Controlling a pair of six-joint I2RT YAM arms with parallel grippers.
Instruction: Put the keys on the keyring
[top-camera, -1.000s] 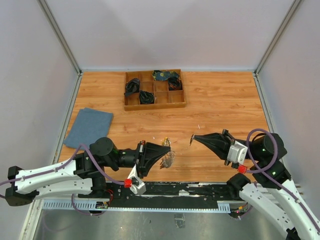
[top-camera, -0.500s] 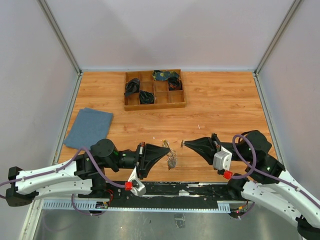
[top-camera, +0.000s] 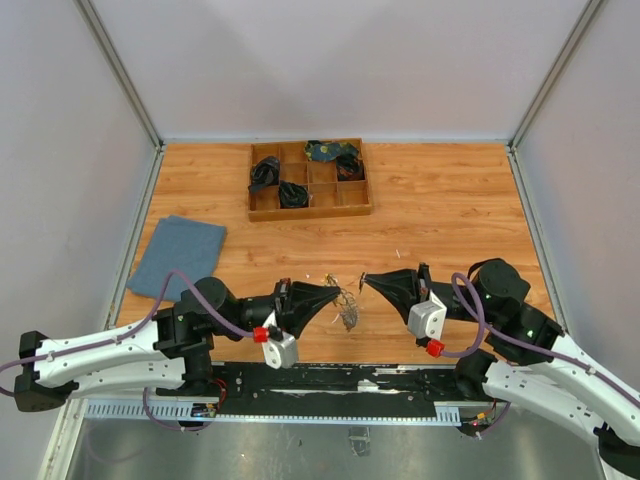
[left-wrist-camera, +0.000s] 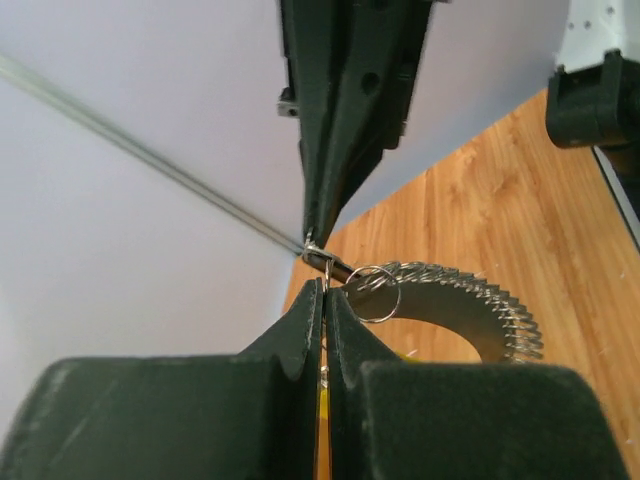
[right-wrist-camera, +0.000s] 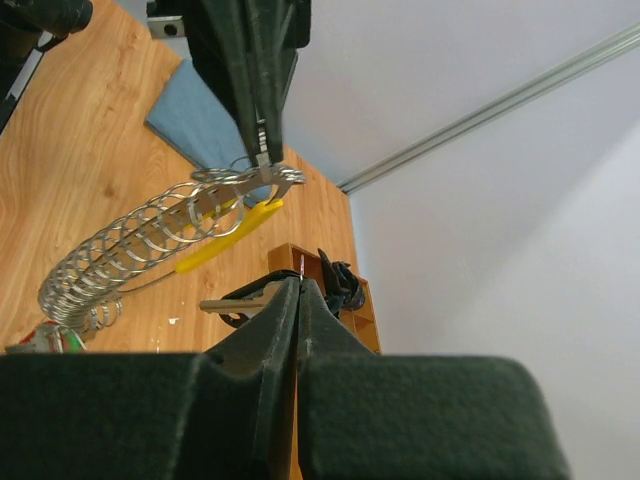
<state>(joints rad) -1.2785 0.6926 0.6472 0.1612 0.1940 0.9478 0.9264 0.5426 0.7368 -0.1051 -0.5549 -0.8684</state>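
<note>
My left gripper (top-camera: 340, 294) is shut on the thin wire of the keyring (left-wrist-camera: 326, 272), high above the table's near middle. The ring's yellow piece (right-wrist-camera: 226, 237) shows below it. A fanned bunch of small silvery rings (right-wrist-camera: 130, 250) hangs from the keyring. My right gripper (top-camera: 364, 281) faces the left one, tips almost touching. It is shut on a single key (right-wrist-camera: 230, 302). In the left wrist view the right gripper's tip (left-wrist-camera: 312, 238) sits just above my left fingertips (left-wrist-camera: 326, 285).
A wooden divided tray (top-camera: 308, 212) with dark items stands at the back middle. A blue cloth (top-camera: 178, 256) lies at the left. Grey walls close in the table on three sides.
My right gripper has moved left with its key until its tip nearly meets the left gripper. The left gripper has turned a little while holding the keyring in place.
</note>
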